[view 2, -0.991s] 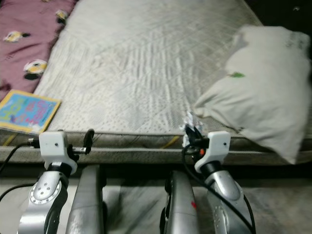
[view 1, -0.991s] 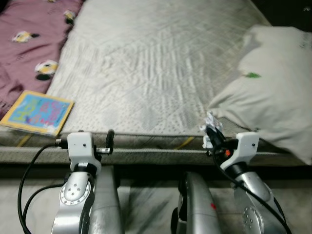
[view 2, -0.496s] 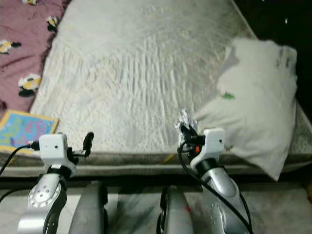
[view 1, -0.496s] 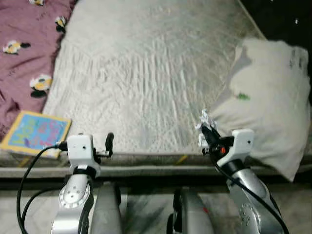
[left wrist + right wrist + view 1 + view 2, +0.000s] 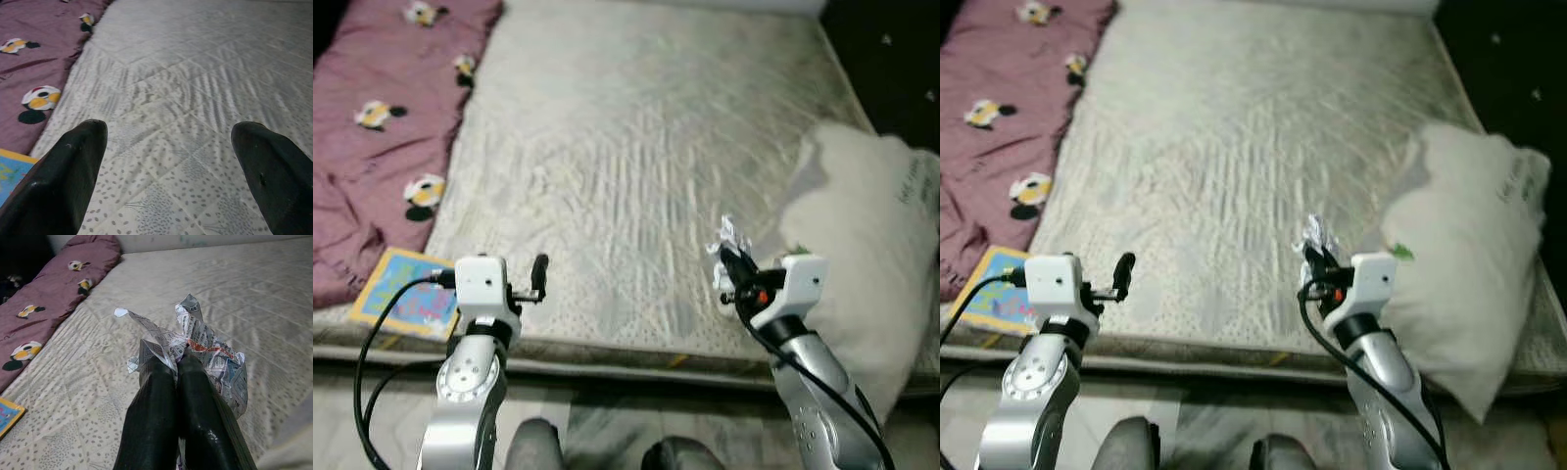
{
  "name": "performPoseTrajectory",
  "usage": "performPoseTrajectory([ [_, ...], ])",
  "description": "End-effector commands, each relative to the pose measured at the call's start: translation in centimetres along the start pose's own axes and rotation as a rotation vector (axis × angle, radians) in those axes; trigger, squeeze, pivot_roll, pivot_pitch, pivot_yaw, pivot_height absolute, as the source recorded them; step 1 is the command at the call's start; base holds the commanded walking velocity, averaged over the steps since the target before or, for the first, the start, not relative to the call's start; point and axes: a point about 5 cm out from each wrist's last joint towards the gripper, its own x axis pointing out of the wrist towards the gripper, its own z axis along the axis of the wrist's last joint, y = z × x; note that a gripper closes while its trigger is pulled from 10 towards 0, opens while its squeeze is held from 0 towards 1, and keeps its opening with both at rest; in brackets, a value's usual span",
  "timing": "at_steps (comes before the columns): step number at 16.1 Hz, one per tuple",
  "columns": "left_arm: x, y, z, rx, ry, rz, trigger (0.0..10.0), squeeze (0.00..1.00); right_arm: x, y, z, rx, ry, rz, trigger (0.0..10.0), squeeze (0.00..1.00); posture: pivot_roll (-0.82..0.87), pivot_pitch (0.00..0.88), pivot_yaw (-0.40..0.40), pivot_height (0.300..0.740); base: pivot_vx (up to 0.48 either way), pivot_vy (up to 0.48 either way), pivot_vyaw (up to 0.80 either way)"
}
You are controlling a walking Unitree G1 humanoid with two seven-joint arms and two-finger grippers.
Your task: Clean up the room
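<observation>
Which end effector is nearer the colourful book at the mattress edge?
Left. The left end effector hovers just beside the book; the right end effector, clamping crumpled paper, is across the mattress.

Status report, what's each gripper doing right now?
Right gripper shut on crumpled paper, held over the mattress. Left gripper open, empty. Pillow close on the right.

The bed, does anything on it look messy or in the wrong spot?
Yes. A colourful book lies tilted at the mattress edge beside the maroon blanket, and the pillow hangs off the near right corner. The right gripper pinches crumpled paper.
</observation>
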Motion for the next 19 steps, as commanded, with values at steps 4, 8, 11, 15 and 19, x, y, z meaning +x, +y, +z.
performPoseTrajectory([
  [4, -0.25, -0.12, -0.86, -0.016, 0.051, -0.002, 10.0, 0.0, -0.22, 0.26, -0.03, 0.022, 0.014, 0.004, 10.0, 0.0, 0.01, 0.171, -0.052, 0.74, 0.0, 0.0, 0.0],
  [8, 0.09, -0.15, -0.69, -0.037, 0.05, -0.012, 10.0, 0.0, -0.29, -0.35, -0.29, 0.007, 0.035, -0.063, 10.0, 0.0, 0.0, 0.187, -0.045, 0.74, 0.0, 0.198, 0.0],
  [11, 0.12, -0.23, -0.63, -0.038, 0.048, -0.018, 10.0, 0.0, -0.33, -0.44, -0.33, 0.002, 0.039, -0.07, 10.0, 0.0, 0.0, 0.191, -0.047, 0.74, 0.0, 0.48, -0.77],
  [15, 0.1, -0.35, -0.62, -0.041, 0.049, -0.019, 10.0, 0.0, -0.07, -0.43, -0.3, -0.008, 0.04, -0.073, 10.0, 0.0, 0.01, 0.188, -0.049, 0.74, 0.0, 0.48, -0.27],
  [19, 0.42, -0.64, -0.63, -0.045, 0.047, -0.026, 10.0, 0.0, 0.12, -0.63, -0.15, -0.017, 0.032, -0.077, 10.0, 0.0, 0.0, 0.172, -0.05, 0.74, 0.0, 0.46, 0.0],
])
